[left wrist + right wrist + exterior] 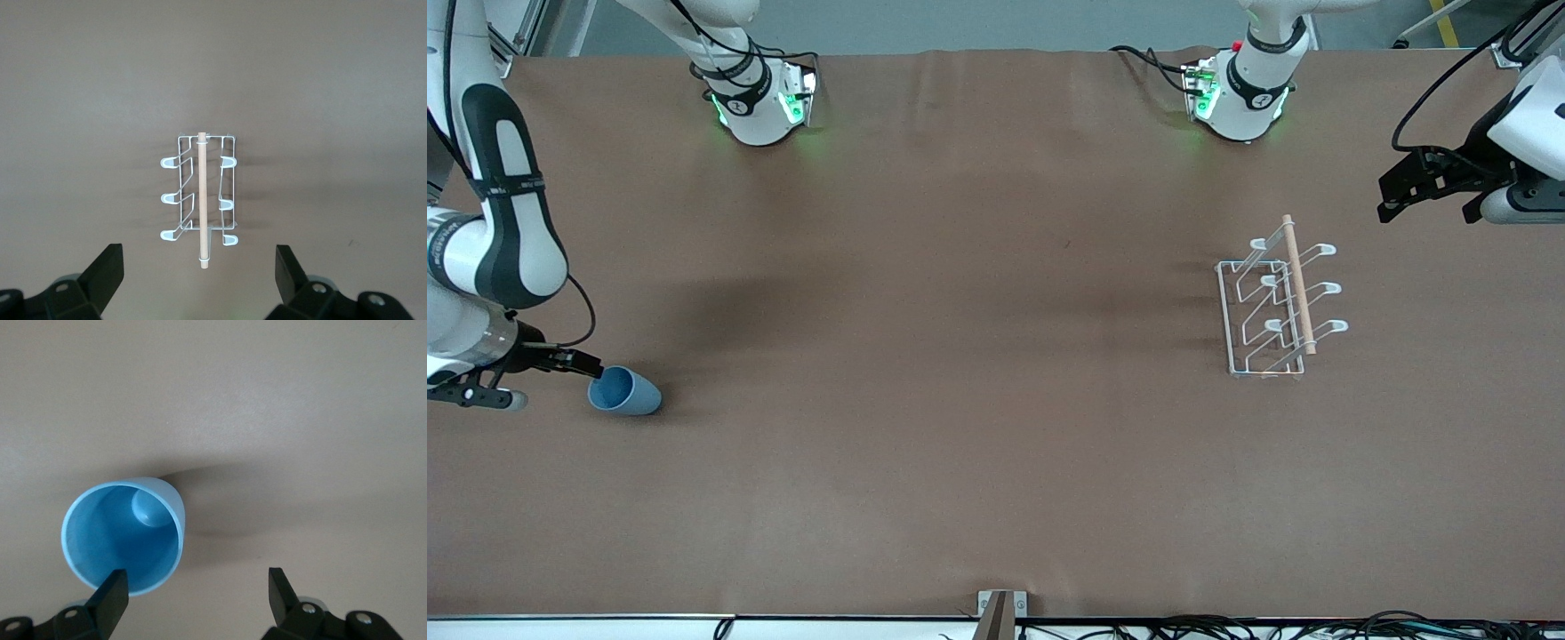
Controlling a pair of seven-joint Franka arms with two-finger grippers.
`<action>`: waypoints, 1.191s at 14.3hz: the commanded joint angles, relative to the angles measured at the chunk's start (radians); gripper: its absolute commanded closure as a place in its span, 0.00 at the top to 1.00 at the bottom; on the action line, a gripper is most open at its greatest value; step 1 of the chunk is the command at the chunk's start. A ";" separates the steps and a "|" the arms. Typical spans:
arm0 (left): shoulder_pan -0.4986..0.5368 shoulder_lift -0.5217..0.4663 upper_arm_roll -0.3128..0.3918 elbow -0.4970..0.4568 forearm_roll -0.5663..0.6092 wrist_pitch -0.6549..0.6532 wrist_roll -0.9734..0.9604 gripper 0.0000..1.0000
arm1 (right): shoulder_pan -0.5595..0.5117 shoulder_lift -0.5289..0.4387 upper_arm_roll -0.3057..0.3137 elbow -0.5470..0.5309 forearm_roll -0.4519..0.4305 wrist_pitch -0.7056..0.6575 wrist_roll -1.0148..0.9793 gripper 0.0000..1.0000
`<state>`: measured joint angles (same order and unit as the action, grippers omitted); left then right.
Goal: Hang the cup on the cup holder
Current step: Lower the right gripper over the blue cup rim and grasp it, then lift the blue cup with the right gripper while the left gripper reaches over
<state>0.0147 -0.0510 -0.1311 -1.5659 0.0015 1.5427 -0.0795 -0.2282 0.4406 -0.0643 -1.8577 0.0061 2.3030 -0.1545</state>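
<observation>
Right gripper (193, 600) spread wide, offset beside upright cup (124, 537); lining up with its rim. Left gripper (200, 277) wide, waiting over cup holder (199, 199).

A brown table cover (960, 356) fills nearly the whole front view, matte and plain, with faint creases near the upper edge and soft shadows in the middle left. Along the top of the frame runs a strip of grey floor (996, 22), with a yellow line (1440, 22) at the upper right. At the bottom edge a small metal bracket (1001, 613) sits at centre, and black cables (1272, 628) trail toward the lower right.
</observation>
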 commanded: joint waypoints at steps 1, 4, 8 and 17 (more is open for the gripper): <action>0.005 0.010 -0.001 0.023 -0.012 -0.007 0.018 1.00 | -0.005 0.032 0.014 -0.005 0.031 0.055 -0.013 0.88; 0.004 0.010 -0.001 0.023 -0.012 -0.007 0.018 1.00 | -0.002 0.059 0.018 -0.001 0.032 0.099 -0.013 0.23; 0.004 0.013 -0.001 0.023 -0.012 -0.007 0.020 1.00 | 0.006 0.062 0.018 0.015 0.037 0.101 -0.010 0.00; 0.004 0.011 -0.001 0.024 -0.012 -0.026 0.018 1.00 | 0.013 -0.146 0.130 0.037 0.111 -0.166 -0.008 0.01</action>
<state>0.0147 -0.0491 -0.1314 -1.5659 0.0015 1.5378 -0.0792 -0.2142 0.3901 0.0227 -1.7864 0.0530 2.2010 -0.1544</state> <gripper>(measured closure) 0.000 0.956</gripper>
